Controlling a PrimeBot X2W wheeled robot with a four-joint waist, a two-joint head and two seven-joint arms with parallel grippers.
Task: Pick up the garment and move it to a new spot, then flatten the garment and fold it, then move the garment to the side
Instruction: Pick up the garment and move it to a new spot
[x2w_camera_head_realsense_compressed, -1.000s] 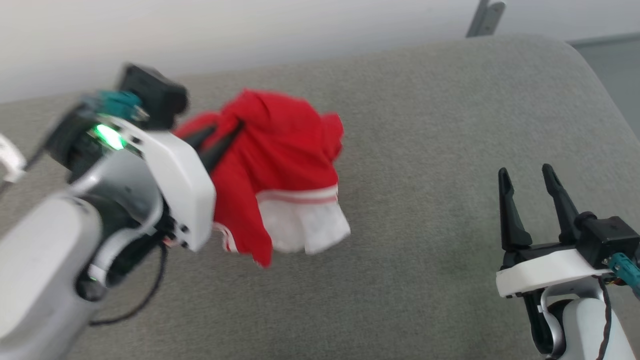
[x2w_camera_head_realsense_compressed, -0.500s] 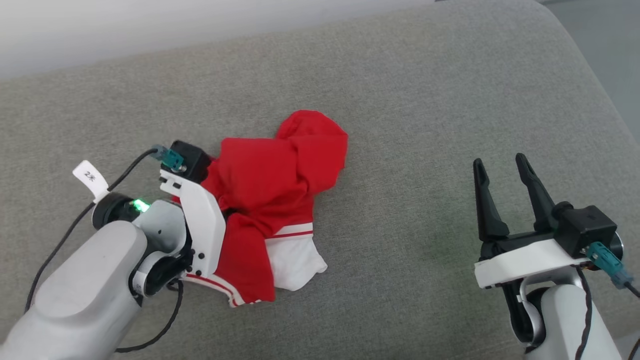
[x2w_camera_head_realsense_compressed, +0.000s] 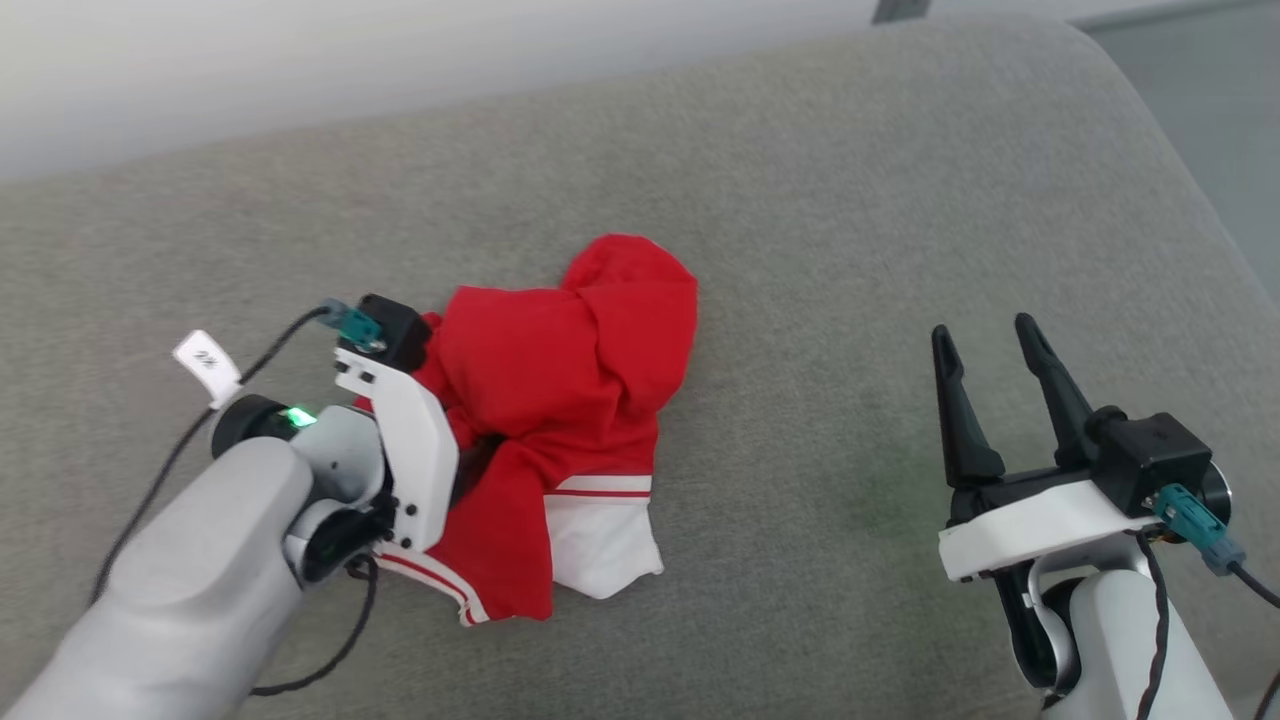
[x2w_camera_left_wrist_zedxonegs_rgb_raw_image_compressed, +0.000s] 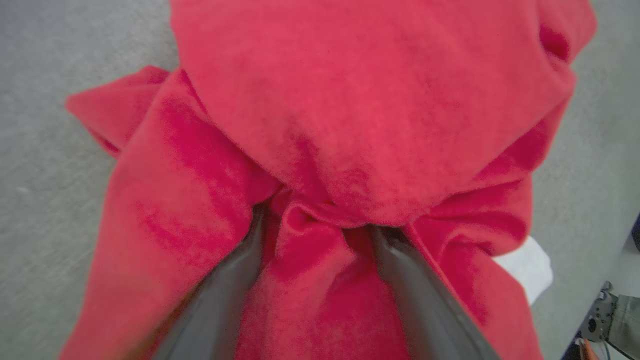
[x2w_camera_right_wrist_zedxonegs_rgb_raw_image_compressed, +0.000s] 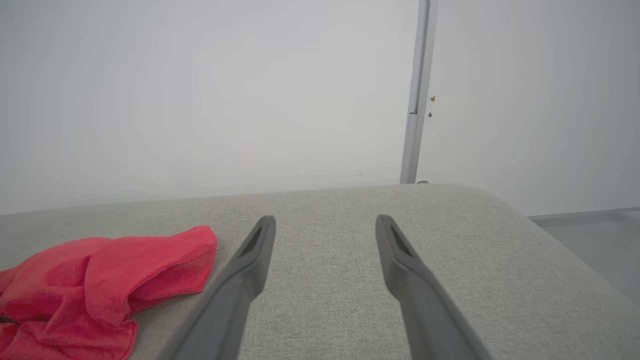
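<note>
The red garment (x2w_camera_head_realsense_compressed: 570, 370) lies in a crumpled heap on the grey cushion (x2w_camera_head_realsense_compressed: 850, 200), left of centre. One white cuff (x2w_camera_head_realsense_compressed: 600, 540) points toward me, and a striped edge (x2w_camera_head_realsense_compressed: 440, 585) shows beside it. My left gripper (x2w_camera_head_realsense_compressed: 480, 450) is pushed into the heap from the left. In the left wrist view its two dark fingers (x2w_camera_left_wrist_zedxonegs_rgb_raw_image_compressed: 225, 300) stand apart, tips buried under red folds of the garment (x2w_camera_left_wrist_zedxonegs_rgb_raw_image_compressed: 375, 125). My right gripper (x2w_camera_head_realsense_compressed: 985, 340) hovers open at the lower right, well apart from the cloth. The right wrist view shows the right gripper (x2w_camera_right_wrist_zedxonegs_rgb_raw_image_compressed: 325, 222) with the garment (x2w_camera_right_wrist_zedxonegs_rgb_raw_image_compressed: 100, 280) at its lower left.
The cushion's rounded right edge (x2w_camera_head_realsense_compressed: 1180, 170) drops off to a grey floor (x2w_camera_head_realsense_compressed: 1240, 100). A white wall (x2w_camera_right_wrist_zedxonegs_rgb_raw_image_compressed: 200, 100) with a vertical pale strip (x2w_camera_right_wrist_zedxonegs_rgb_raw_image_compressed: 417, 90) stands behind the cushion. A cable with a white tag (x2w_camera_head_realsense_compressed: 207, 365) trails from my left wrist.
The garment hung lifted in my left gripper a second ago; now it rests on the cushion with the left arm lowered beside it. The head camera has shifted. The right gripper stays open.
</note>
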